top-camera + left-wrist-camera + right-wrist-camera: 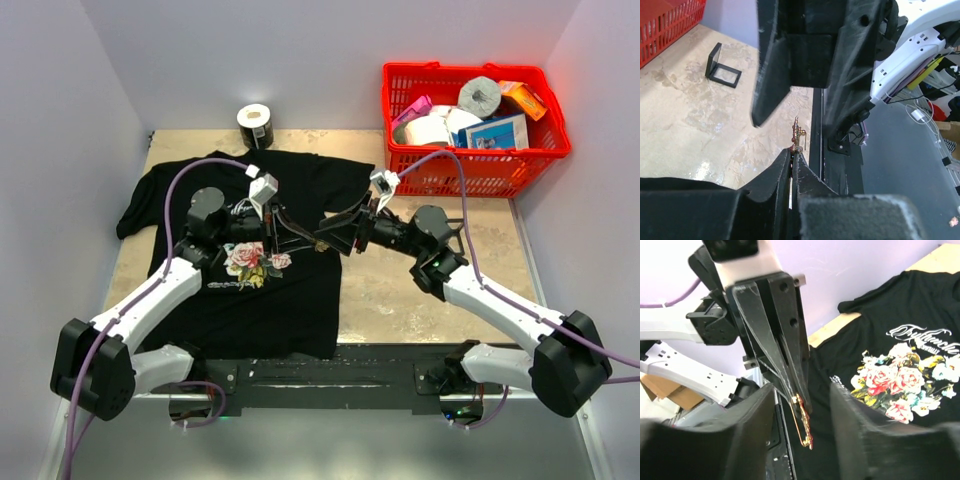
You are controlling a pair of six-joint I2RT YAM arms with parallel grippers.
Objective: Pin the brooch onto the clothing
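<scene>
The black T-shirt [290, 300] lies flat on the left of the table, with its printed roses [252, 262] facing up; it also shows in the right wrist view [880, 335]. My left gripper [791, 152] is shut on the tiny gold and red brooch [797, 135], which sticks out past its fingertips. In the top view the left gripper [318, 243] is held above the shirt's right edge. My right gripper [802, 425] is open, one finger on each side of the brooch [805, 427], not touching it. The right gripper [345, 237] faces the left one tip to tip.
A red basket [540, 150] full of items stands at the back right. A roll of tape [255, 125] stands at the back edge behind the shirt. A small open black box [722, 67] lies on the bare tabletop to the right of the shirt.
</scene>
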